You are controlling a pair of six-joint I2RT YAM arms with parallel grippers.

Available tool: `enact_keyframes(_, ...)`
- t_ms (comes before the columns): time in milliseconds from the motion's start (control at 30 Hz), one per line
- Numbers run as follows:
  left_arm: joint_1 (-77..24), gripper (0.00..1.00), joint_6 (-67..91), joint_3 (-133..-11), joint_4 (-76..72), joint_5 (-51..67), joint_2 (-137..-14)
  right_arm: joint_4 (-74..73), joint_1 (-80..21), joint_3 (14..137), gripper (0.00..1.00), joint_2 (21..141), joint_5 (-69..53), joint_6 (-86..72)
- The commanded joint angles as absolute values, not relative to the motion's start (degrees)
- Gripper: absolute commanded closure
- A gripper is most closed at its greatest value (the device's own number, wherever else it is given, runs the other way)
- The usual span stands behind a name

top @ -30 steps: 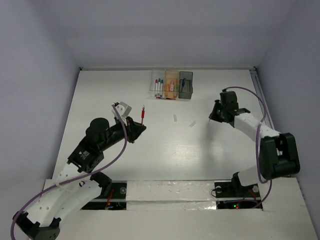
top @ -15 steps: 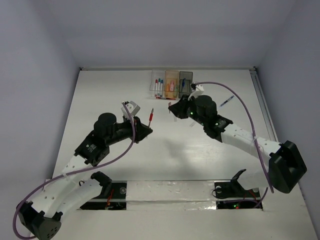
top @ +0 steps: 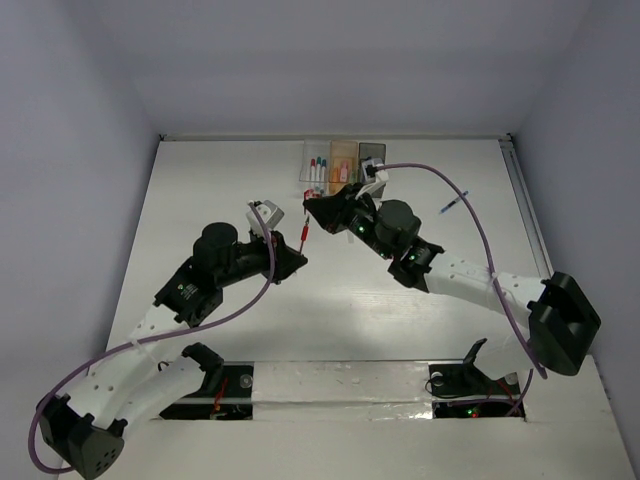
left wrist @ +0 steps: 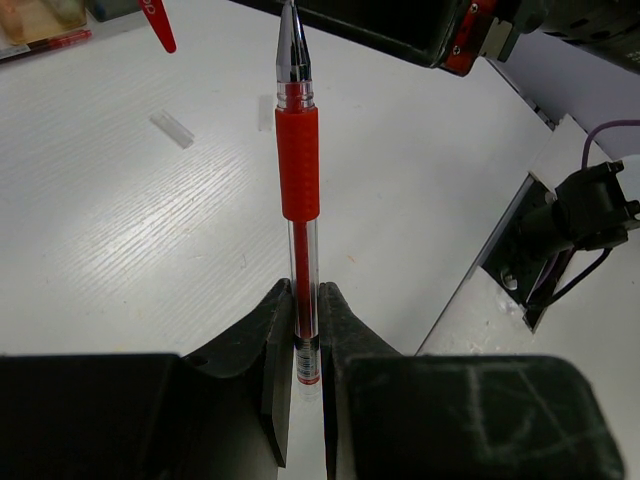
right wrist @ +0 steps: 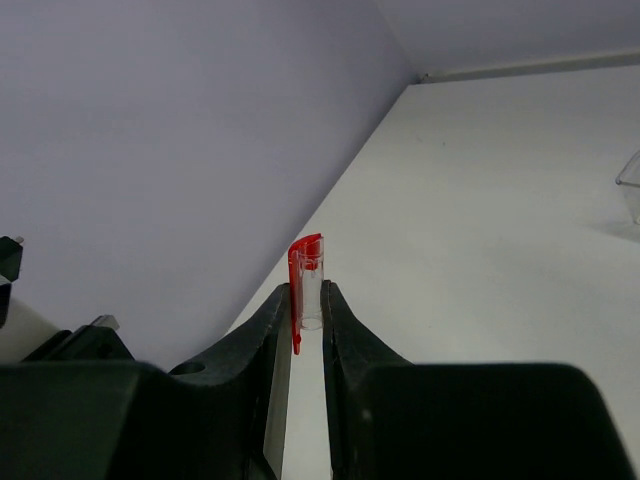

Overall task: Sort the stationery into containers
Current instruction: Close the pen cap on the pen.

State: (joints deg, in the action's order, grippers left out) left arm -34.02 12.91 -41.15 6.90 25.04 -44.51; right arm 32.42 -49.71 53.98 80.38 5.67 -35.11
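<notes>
My left gripper (top: 295, 258) (left wrist: 298, 292) is shut on the lower end of an uncapped red pen (top: 303, 233) (left wrist: 299, 180), whose metal tip points away towards the back. My right gripper (top: 312, 208) (right wrist: 306, 300) is shut on a clear pen cap with a red clip (right wrist: 310, 275) (left wrist: 158, 25), held just above and left of the pen's tip without touching it. The containers stand in a row at the back: clear (top: 315, 165), orange (top: 343, 155) and dark grey (top: 372, 152), partly hidden by the right arm. Several pens lie in the clear one.
A blue pen (top: 452, 204) lies on the table to the right. A small pale block (left wrist: 172, 130) rests on the table right of the held pen. A red pen (left wrist: 55, 42) lies by the orange container. The right arm spans the table's middle.
My right arm has swung from the right side across to the left, bringing the cap close to the pen's tip. My left gripper has shifted slightly right with the pen.
</notes>
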Motion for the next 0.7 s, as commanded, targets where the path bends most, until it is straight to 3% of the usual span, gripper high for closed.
enact_keyframes(0, -33.8, 1.00, 13.2, -41.7, 3.9, 25.5, -44.6, 39.5, -50.8, 56.1, 0.99, 80.4, 7.6, -35.9)
enact_keyframes(667, -30.5, 1.00, 14.3, -41.5, 3.8, 24.2, -44.8, 43.1, -52.4, 53.7, 0.98, 78.9, 7.8, -35.9)
